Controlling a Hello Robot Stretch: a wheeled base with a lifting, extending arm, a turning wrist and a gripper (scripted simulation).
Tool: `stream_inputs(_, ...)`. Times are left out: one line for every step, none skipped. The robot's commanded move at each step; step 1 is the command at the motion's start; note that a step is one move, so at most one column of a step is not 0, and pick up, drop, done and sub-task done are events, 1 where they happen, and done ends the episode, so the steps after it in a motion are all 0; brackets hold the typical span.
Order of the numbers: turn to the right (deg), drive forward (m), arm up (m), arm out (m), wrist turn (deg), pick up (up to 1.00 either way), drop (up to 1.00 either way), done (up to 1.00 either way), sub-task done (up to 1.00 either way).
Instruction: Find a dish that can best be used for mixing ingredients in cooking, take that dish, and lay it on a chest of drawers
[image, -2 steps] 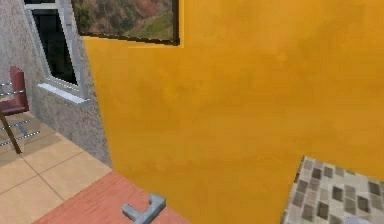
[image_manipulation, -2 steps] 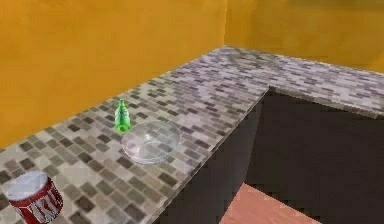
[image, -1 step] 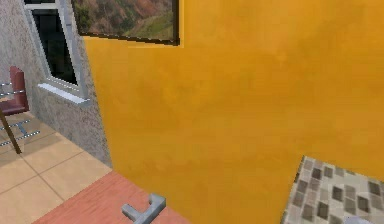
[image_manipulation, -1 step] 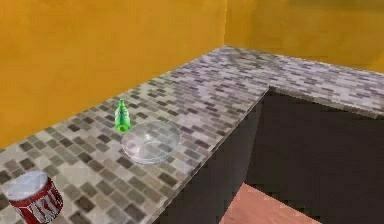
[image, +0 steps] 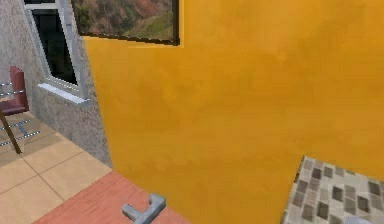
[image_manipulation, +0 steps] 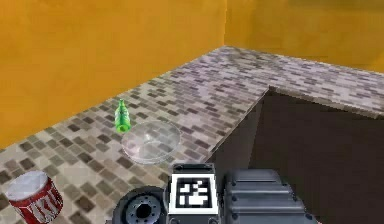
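Note:
In the arm side view a clear glass bowl stands on a mosaic-tiled countertop, next to a small green bottle. At the bottom edge of that view I see a white square with black marks and, left of it, the gripper's dark body, just this side of the bowl. Its far end is not clear to me, so I cannot tell whether it holds anything.
A red-and-white can stands on the counter at the lower left. The counter turns a corner around a dark recess, with orange wall behind. The forward view has the orange wall, a framed picture, a window, a chair and a grey handle-like piece.

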Motion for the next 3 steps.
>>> stream_inputs(0.0,0.0,0.0,0.14,0.0,0.0,0.0,0.0,0.0)
stream_inputs(0.0,0.0,0.0,0.0,45.0,0.0,0.0,0.0,0.0)
stream_inputs(0.0,0.0,0.0,0.0,45.0,0.0,0.0,0.0,0.0)
